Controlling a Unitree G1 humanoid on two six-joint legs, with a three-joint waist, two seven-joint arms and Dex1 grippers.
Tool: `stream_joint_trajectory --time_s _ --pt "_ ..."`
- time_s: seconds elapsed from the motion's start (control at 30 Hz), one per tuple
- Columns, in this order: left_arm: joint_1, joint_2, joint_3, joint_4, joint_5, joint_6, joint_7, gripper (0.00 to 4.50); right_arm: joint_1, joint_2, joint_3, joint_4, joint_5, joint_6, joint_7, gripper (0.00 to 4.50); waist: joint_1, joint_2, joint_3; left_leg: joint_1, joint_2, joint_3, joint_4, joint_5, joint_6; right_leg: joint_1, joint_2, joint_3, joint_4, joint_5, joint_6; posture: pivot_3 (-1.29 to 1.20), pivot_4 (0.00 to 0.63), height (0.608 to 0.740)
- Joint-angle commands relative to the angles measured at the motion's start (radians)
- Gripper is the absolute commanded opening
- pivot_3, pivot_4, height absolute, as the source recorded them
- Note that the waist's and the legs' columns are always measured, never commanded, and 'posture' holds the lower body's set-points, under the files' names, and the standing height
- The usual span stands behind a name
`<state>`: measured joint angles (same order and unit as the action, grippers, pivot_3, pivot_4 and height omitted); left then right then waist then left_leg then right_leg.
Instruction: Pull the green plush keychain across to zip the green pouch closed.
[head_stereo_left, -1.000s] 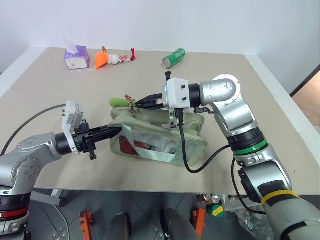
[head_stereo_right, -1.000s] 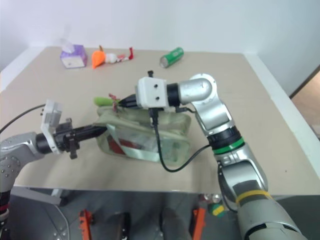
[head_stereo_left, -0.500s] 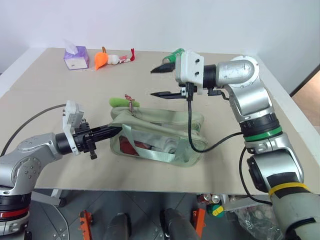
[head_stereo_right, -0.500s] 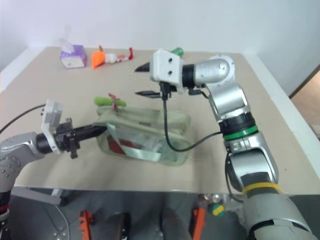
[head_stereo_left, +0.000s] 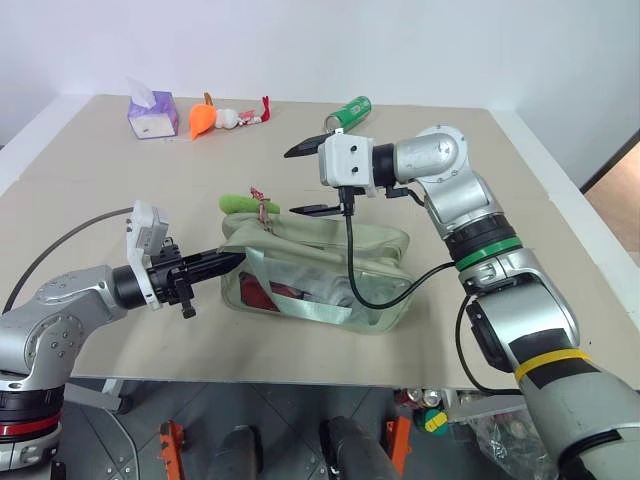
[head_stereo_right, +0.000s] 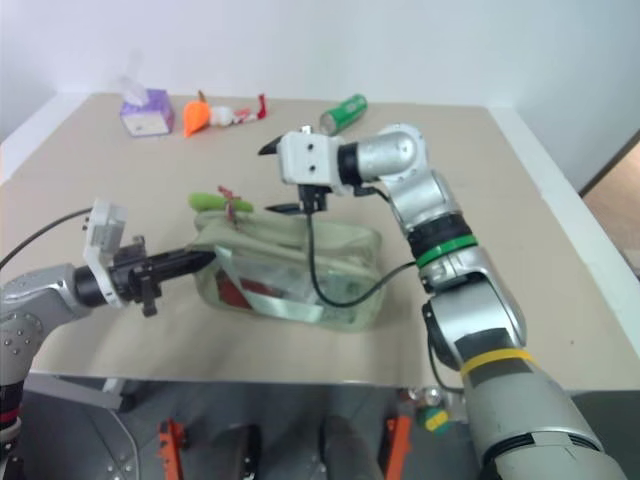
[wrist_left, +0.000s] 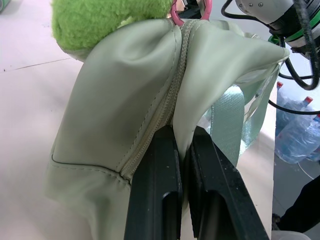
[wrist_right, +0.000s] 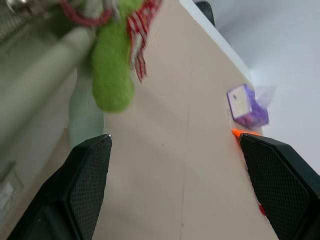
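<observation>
A tan table (head_stereo_left: 90, 210) stands by a white wall.

The left gripper (head_stereo_left: 228, 262) has its fingers (wrist_left: 155, 190) clenched on the end of the pouch (head_stereo_left: 320, 262), pinching the cloth right at the zipper seam. This hand holds the pouch steady.

The right gripper (head_stereo_left: 310, 180) hangs in the air just above the pouch. Its fingers (wrist_right: 90, 175) are spread wide and hold nothing. The keychain (head_stereo_left: 242, 204) lies on the pouch just in front of and below these fingers, touching the pouch end that the left fingers pinch. Its red cord (head_stereo_left: 262, 203) sits by the zipper.

Farther out past the right fingers are a green can (head_stereo_left: 347, 115), an orange toy (head_stereo_left: 205, 118) and a purple tissue box (head_stereo_left: 153, 113), all well apart from the pouch.

I think the step now is getting hold of the keychain. The next move would need the right fingers to come down around the fuzzy plush, squeeze it, and then pull it along the top of the pouch, away from the left fingers.

How far the zipper is shut is hard to tell. The zipper slider is too small to make out. The right arm's cable (head_stereo_left: 365, 290) hangs over part of the pouch.
</observation>
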<state>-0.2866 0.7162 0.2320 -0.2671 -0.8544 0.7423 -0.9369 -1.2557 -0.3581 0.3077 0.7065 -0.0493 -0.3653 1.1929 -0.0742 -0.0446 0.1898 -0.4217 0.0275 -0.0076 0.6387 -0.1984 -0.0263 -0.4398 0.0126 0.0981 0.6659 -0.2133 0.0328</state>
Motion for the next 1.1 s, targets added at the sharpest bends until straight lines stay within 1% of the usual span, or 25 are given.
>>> stream_joint_trajectory --time_s 0.03,0.2,0.5,0.57,0.6,0.67,0.7,0.73,0.77,0.93,1.1 --pt "-0.003 -0.006 -0.004 -0.042 -0.015 0.0 0.004 0.0 -0.038 0.028 -0.022 -0.016 0.052 0.017 0.054 4.22 0.0 0.0 0.0 0.0 0.0 0.0 0.0 0.0 0.0 0.0 0.0 0.0 0.0 0.0 0.0 0.0 0.15 0.74" --pt "-0.001 -0.006 -0.005 -0.045 -0.017 0.001 0.009 0.0 -0.047 0.07 -0.029 -0.021 0.087 0.064 0.098 4.22 0.0 0.0 0.0 0.0 0.0 0.0 0.0 0.0 0.0 0.0 0.0 -0.001 0.0 0.0 0.0 0.0 0.15 0.74" --pt "0.002 -0.013 -0.006 -0.052 -0.017 0.0 0.02 0.0 -0.062 0.151 -0.034 -0.013 0.096 0.08 0.087 4.22 0.0 0.0 0.0 0.0 0.0 -0.001 0.0 0.0 0.0 0.0 0.0 -0.002 0.0 0.001 -0.001 0.0 0.15 0.74" --pt "0.006 -0.015 -0.004 -0.056 -0.018 -0.001 0.024 0.0 -0.058 0.163 -0.044 -0.024 0.119 0.09 0.105 3.66 0.0 0.0 0.0 0.0 0.0 -0.001 0.0 0.0 0.0 0.0 0.0 -0.002 0.0 0.001 -0.001 0.0 0.15 0.74" --pt "0.007 -0.016 -0.003 -0.057 -0.017 -0.001 0.025 0.0 -0.056 0.165 -0.046 -0.028 0.127 0.097 0.113 3.47 0.0 0.0 0.0 0.0 0.0 -0.001 0.0 0.0 0.0 0.0 0.0 -0.002 0.0 0.001 -0.001 0.0 0.15 0.74" --pt "0.007 -0.016 -0.003 -0.055 -0.016 -0.001 0.026 0.0 -0.056 0.165 -0.049 -0.03 0.134 0.105 0.119 2.78 0.0 0.0 0.0 0.0 0.0 -0.001 0.0 0.0 0.0 0.0 0.0 -0.002 0.0 0.001 -0.001 0.0 0.15 0.74" --pt "0.007 -0.016 -0.002 -0.055 -0.016 -0.002 0.027 0.0 -0.056 0.165 -0.051 -0.031 0.135 0.108 0.121 2.34 0.0 0.0 0.0 0.0 0.0 -0.001 0.0 0.0 0.0 0.0 0.0 -0.002 0.0 0.001 -0.001 0.0 0.15 0.74" --pt "0.005 -0.016 -0.003 -0.053 -0.016 -0.002 0.027 0.0 -0.056 0.165 -0.053 -0.029 0.137 0.11 0.123 2.09 0.0 0.0 0.0 0.0 0.0 -0.001 0.0 0.0 0.0 0.0 0.0 -0.002 0.0 0.001 -0.001 0.0 0.15 0.74" --pt "0.004 -0.017 -0.003 -0.052 -0.015 -0.003 0.027 0.0 -0.057 0.164 -0.055 -0.028 0.138 0.113 0.126 1.69 0.0 0.0 0.0 0.0 0.0 -0.001 0.0 0.0 0.0 0.0 0.0 -0.002 0.0 0.001 -0.001 0.0 0.15 0.74" --pt "-0.005 -0.02 -0.008 -0.044 -0.01 -0.006 0.026 0.0 -0.057 0.163 -0.06 -0.021 0.136 0.114 0.126 0.02 0.0 0.0 0.0 0.0 0.0 -0.002 0.0 0.0 0.0 0.0 0.0 -0.002 0.0 0.001 -0.001 0.0 0.15 0.74" --pt "-0.012 -0.022 -0.011 -0.036 -0.006 -0.009 0.023 0.0 -0.055 0.159 -0.061 -0.021 0.135 0.113 0.126 0.02 0.0 0.0 0.0 0.0 0.0 -0.002 0.0 0.0 0.0 0.0 0.0 -0.003 0.0 0.001 -0.002 0.0 0.15 0.74"
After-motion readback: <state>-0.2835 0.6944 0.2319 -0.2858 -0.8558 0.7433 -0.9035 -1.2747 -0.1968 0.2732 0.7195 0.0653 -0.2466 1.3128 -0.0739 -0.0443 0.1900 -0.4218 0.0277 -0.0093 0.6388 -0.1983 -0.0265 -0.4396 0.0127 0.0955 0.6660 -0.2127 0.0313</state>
